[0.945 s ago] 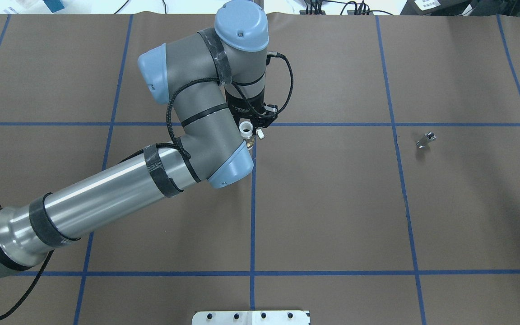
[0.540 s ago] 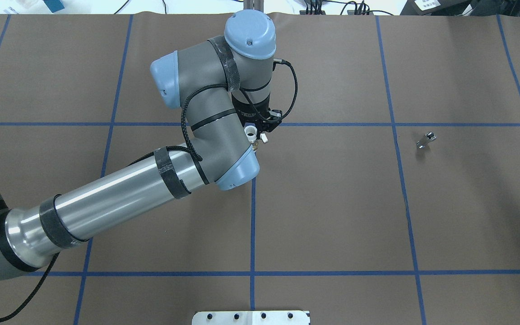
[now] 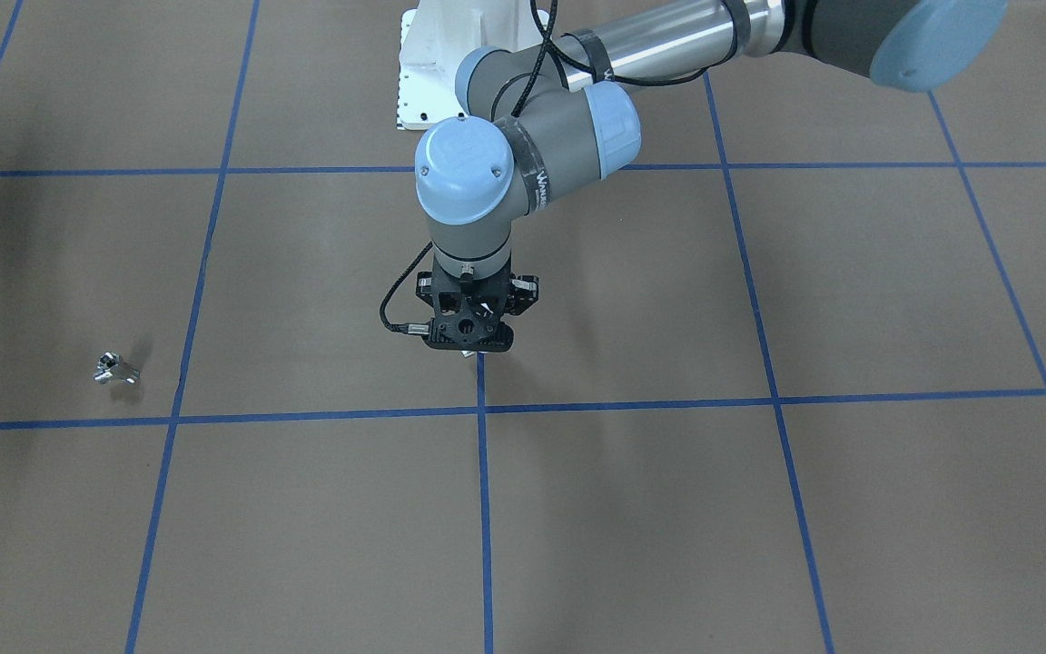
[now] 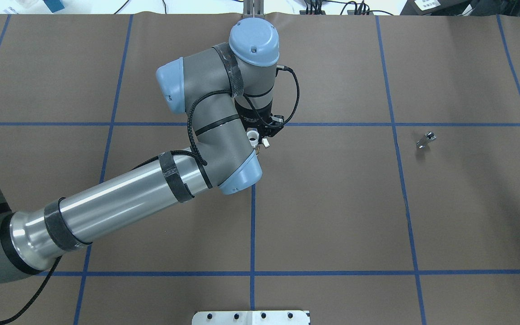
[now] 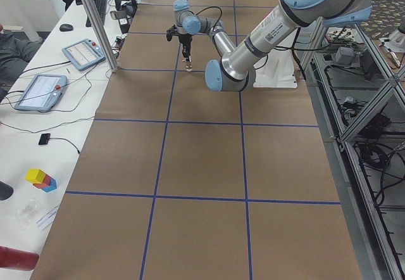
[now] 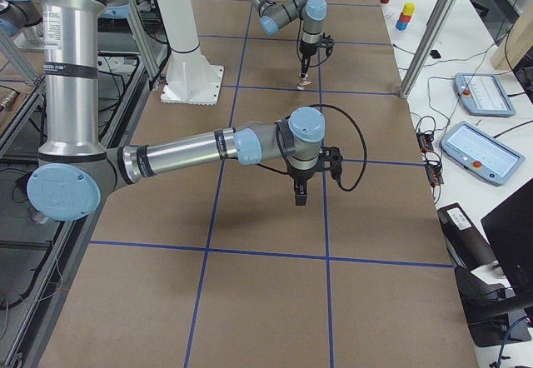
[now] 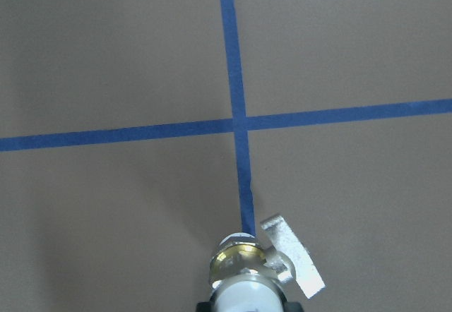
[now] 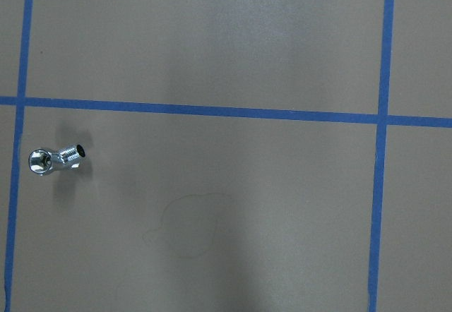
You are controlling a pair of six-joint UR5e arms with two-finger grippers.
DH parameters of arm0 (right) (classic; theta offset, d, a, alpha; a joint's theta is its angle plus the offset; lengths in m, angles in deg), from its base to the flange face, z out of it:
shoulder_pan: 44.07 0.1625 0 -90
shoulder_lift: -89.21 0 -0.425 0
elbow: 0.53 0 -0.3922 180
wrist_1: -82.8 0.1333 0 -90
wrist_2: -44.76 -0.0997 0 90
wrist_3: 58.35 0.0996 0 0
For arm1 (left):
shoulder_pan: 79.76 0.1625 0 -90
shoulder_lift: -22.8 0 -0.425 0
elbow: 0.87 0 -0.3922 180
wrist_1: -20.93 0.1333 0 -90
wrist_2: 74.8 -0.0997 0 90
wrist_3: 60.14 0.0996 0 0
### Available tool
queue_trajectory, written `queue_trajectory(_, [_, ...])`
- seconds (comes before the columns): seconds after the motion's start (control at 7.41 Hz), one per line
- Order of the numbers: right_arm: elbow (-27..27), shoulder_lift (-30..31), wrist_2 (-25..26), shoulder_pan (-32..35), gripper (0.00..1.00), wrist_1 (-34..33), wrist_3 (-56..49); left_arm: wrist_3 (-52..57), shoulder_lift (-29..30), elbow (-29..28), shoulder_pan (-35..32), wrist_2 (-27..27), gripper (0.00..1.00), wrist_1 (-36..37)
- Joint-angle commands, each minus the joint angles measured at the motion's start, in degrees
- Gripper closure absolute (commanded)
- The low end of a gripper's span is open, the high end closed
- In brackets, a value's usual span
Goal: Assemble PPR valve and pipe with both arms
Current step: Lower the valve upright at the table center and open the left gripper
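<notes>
Since the broad table [image 4: 332, 203], covered in brown paper with a blue tape grid, has one part on it and the other held in a claw, the job looks to be in its first half. The grey tubular left arm [image 4: 120, 198], capped in light blue at the joints, reaches to the table's middle. The matching right arm [image 6: 191, 147] shows only from the side, hanging over the mat.

The black two-finger left gripper [image 4: 258, 139] is clamped on the PPR valve [image 7: 244, 270], a stubby fitting with a white plastic collar, brass body and white side tab, held low beside a tape crossing. Whether the black right gripper [image 6: 300, 195] is parted or closed, I cannot tell.

The pipe [image 4: 426, 140], a tiny shiny chrome elbow, lies alone on the mat, well apart from the valve. Picking it up and joining the two parts remain to be done.
</notes>
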Motion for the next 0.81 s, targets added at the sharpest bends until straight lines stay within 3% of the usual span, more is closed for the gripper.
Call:
queue_trajectory(0.0, [0.0, 0.0, 0.0, 0.0, 0.00, 0.0, -0.1, 0.0, 0.1, -0.4, 0.1, 0.0, 1.00, -0.4])
queue_trajectory(0.27, [0.0, 0.0, 0.0, 0.0, 0.00, 0.0, -0.1, 0.0, 0.4, -1.0, 0.1, 0.0, 0.97, -0.4])
queue_trajectory(0.4, [0.1, 0.1, 0.0, 0.0, 0.00, 0.0, -0.1, 0.0, 0.7, -1.2, 0.2, 0.0, 0.73, -0.4])
queue_trajectory(0.54, [0.1, 0.0, 0.1, 0.0, 0.00, 0.0, -0.2, 0.0, 0.6, -1.5, 0.3, 0.0, 0.57, -0.4])
queue_trajectory(0.68, [0.1, 0.1, 0.0, 0.0, 0.00, 0.0, -0.1, -0.3, 0.7, -1.6, 0.2, 0.0, 0.48, -0.5])
